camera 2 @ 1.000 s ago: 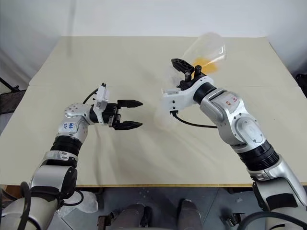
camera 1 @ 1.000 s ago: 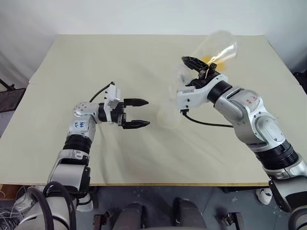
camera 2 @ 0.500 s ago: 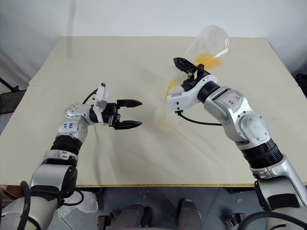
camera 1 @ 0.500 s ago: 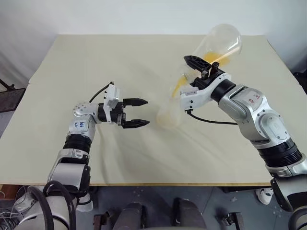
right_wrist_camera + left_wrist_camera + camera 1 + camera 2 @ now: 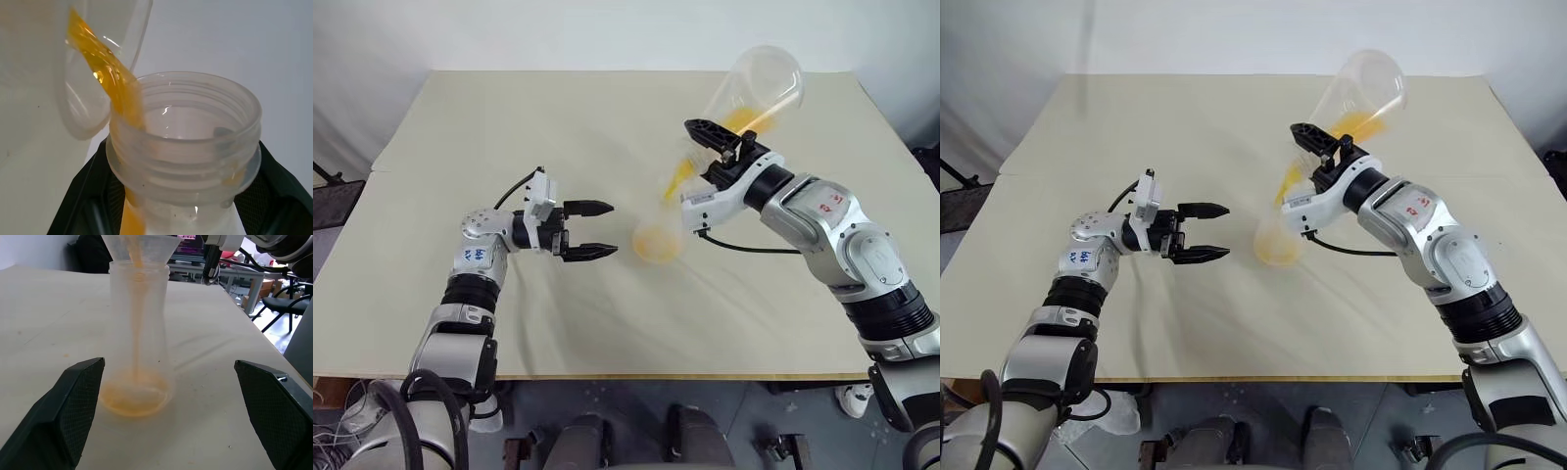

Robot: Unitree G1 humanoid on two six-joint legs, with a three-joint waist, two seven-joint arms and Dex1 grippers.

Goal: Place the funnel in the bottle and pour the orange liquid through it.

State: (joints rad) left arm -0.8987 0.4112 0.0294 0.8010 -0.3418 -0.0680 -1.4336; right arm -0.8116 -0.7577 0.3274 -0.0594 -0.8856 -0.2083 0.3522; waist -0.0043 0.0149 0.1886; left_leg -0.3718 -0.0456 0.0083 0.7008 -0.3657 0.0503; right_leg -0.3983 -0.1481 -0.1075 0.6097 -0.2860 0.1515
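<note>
The clear bottle (image 5: pixel 656 233) stands upright mid-table with the small clear funnel (image 5: pixel 139 247) seated in its neck. My right gripper (image 5: pixel 720 147) is shut on the neck of a larger clear vessel (image 5: pixel 759 83), which is tipped mouth-down over the funnel. Orange liquid (image 5: pixel 115 88) runs from the vessel's threaded mouth (image 5: pixel 183 142), streams down inside the bottle and pools at its base (image 5: pixel 134 399). Some orange remains in the tilted vessel. My left gripper (image 5: pixel 597 231) is open, level, pointing at the bottle from its left side with a gap between them.
The beige tabletop (image 5: pixel 558 127) stretches around the bottle; its front edge (image 5: pixel 636 375) lies close below my arms. A black cable (image 5: pixel 744 250) trails from the right wrist over the table.
The right wrist has rolled and tipped the vessel further. An orange stream started and a pool has built up in the bottle's base. The left gripper has stayed put.
</note>
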